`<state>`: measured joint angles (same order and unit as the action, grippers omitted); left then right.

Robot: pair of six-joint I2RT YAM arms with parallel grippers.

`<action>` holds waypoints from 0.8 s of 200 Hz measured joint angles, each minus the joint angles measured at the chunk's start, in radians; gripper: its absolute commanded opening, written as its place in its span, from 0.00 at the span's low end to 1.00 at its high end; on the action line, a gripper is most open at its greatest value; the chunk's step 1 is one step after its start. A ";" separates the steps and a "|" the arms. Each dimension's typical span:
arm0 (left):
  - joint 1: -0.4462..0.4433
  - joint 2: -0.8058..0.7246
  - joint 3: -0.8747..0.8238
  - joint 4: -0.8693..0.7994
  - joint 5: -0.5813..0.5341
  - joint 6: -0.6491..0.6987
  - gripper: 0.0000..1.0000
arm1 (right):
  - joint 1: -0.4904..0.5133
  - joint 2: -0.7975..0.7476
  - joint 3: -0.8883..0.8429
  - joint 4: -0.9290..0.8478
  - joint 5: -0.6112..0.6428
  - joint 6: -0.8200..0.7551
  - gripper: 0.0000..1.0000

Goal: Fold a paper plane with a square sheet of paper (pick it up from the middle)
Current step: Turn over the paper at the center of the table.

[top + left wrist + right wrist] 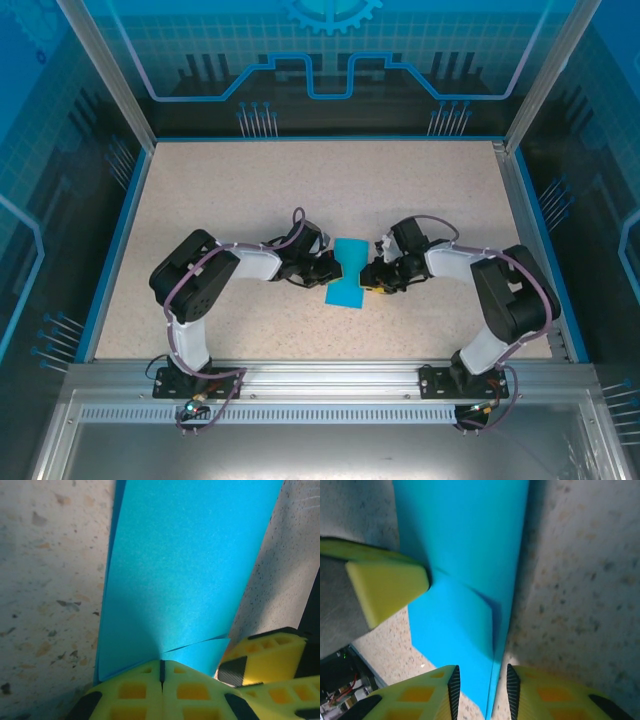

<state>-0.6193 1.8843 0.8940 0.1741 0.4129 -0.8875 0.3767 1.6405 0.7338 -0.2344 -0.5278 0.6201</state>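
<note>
Lying at mid-table between the two claws: square sheet of paper (pixel 347 272), bright cyan, folded into a narrower strip with overlapping layers. Left gripper (pixel 161 667): fingers pressed together, clamping the sheet's left edge. Right gripper (pixel 482 680): fingers slightly parted, straddling the opposite edge, a gap showing beside the paper. Table (pixel 250 190): speckled beige, blue-rimmed.

square sheet of paper (pixel 348 272) on table (pixel 250 190) centre, between left pincer (pixel 326 268) and right pincer (pixel 368 278).
</note>
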 measured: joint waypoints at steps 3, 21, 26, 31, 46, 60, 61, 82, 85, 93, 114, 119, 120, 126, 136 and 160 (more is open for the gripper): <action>0.000 0.000 0.001 -0.002 0.000 0.000 0.01 | 0.000 0.004 0.001 0.002 0.001 0.002 0.34; 0.000 0.000 0.002 -0.008 0.000 0.002 0.01 | -0.005 0.016 0.002 0.009 -0.006 0.014 0.33; 0.000 0.000 0.003 -0.009 0.000 0.003 0.01 | -0.005 0.017 0.002 0.010 -0.007 0.018 0.32; 0.000 0.000 0.003 -0.011 0.000 0.004 0.01 | -0.005 0.018 0.002 0.011 -0.008 0.020 0.31; 0.000 0.000 0.007 -0.016 0.000 0.007 0.01 | -0.007 0.019 0.001 0.013 -0.011 0.032 0.29; 0.000 0.000 0.009 -0.021 0.000 0.007 0.01 | -0.007 0.025 0.001 0.027 -0.016 0.039 0.28; 0.000 0.000 0.009 -0.021 0.000 0.007 0.02 | -0.007 0.026 0.001 0.028 -0.016 0.039 0.28; 0.000 0.000 0.014 -0.029 0.000 0.008 0.01 | -0.007 0.027 0.001 0.044 -0.023 0.047 0.30; 0.000 0.000 0.014 -0.029 0.000 0.008 0.01 | -0.007 0.028 0.001 0.047 -0.024 0.048 0.30; 0.000 0.000 0.016 -0.032 0.000 0.008 0.02 | -0.007 0.028 0.002 0.053 -0.024 0.050 0.31; 0.000 0.000 0.022 -0.042 0.000 0.009 0.02 | -0.007 0.028 0.001 0.064 -0.029 0.054 0.32; 0.000 0.000 0.024 -0.044 0.000 0.011 0.02 | -0.007 0.029 0.002 0.067 -0.030 0.054 0.32; 0.000 0.000 0.024 -0.044 0.000 0.011 0.02 | -0.007 0.029 0.002 0.068 -0.031 0.054 0.32; 0.000 0.000 0.026 -0.047 0.000 0.014 0.02 | -0.007 0.029 0.002 0.071 -0.031 0.054 0.32; 0.000 0.000 0.027 -0.049 0.000 0.018 0.03 | -0.007 0.031 0.001 0.074 -0.031 0.054 0.32; 0.000 0.000 0.027 -0.055 0.000 0.023 0.04 | -0.007 0.031 0.000 0.101 -0.042 0.060 0.32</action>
<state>-0.6193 1.8843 0.9215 0.1192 0.4129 -0.8646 0.3695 1.6714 0.7341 -0.1333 -0.5694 0.6800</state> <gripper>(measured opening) 0.053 0.322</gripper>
